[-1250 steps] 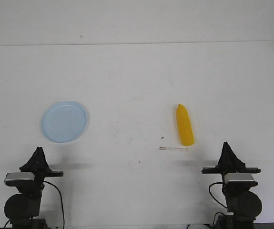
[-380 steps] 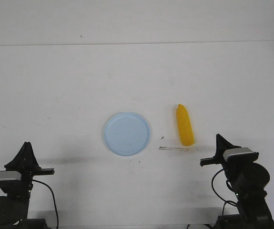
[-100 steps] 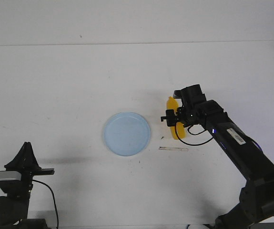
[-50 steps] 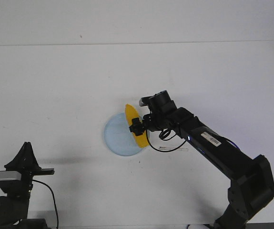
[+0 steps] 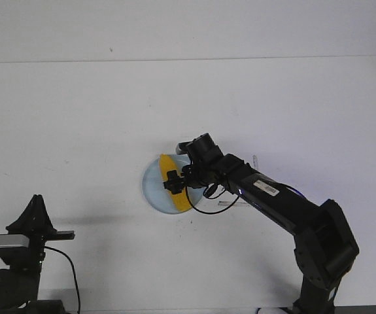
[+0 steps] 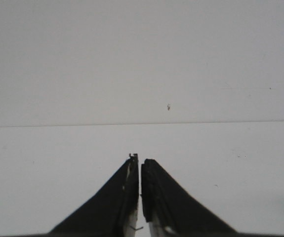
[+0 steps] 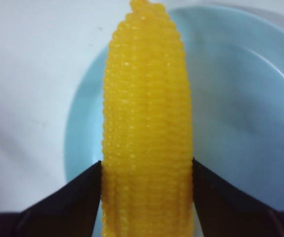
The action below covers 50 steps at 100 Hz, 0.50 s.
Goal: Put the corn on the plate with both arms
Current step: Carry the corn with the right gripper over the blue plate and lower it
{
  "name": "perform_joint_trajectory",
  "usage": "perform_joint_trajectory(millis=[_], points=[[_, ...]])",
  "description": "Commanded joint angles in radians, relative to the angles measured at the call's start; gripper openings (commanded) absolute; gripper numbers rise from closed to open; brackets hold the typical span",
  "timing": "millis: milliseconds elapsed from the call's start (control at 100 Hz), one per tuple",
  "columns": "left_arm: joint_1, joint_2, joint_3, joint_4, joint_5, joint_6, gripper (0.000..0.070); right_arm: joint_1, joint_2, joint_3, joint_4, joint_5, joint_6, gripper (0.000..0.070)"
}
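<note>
My right gripper (image 5: 174,181) is shut on the yellow corn (image 5: 173,183) and holds it over the pale blue plate (image 5: 151,184) at the table's middle. In the right wrist view the corn (image 7: 146,123) sits between my two black fingers (image 7: 70,197), with the plate (image 7: 235,123) beneath it. I cannot tell whether the corn touches the plate. My left gripper (image 5: 36,208) rests at the front left, far from the plate. In the left wrist view the left gripper (image 6: 140,160) is shut and empty over bare white table.
A small pale strip (image 5: 230,204) lies on the white table just right of the plate, under my right arm (image 5: 273,196). The table's far edge meets a white wall (image 5: 188,29).
My right gripper has carried the corn further left, from the plate's right edge to over its middle. The left arm and the plate have not moved.
</note>
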<state>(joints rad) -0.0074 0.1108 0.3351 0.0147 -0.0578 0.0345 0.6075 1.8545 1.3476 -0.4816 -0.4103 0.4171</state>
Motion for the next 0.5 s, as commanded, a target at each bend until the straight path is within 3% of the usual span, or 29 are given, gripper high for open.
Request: perform_joint_trajectory(millis=[0, 110, 490], points=[[0.002, -0.002, 0.005, 0.012, -0.006, -0.005, 0.0001, 0.009, 0.021, 0.013, 0.009, 0.016, 0.012, 0.038], [0.002, -0.002, 0.005, 0.012, -0.006, -0.005, 0.0001, 0.01, 0.021, 0.013, 0.006, 0.026, 0.012, 0.0447], [0.002, -0.002, 0.005, 0.012, -0.006, -0.005, 0.0001, 0.021, 0.002, 0.022, 0.01, 0.018, 0.01, 0.0469]])
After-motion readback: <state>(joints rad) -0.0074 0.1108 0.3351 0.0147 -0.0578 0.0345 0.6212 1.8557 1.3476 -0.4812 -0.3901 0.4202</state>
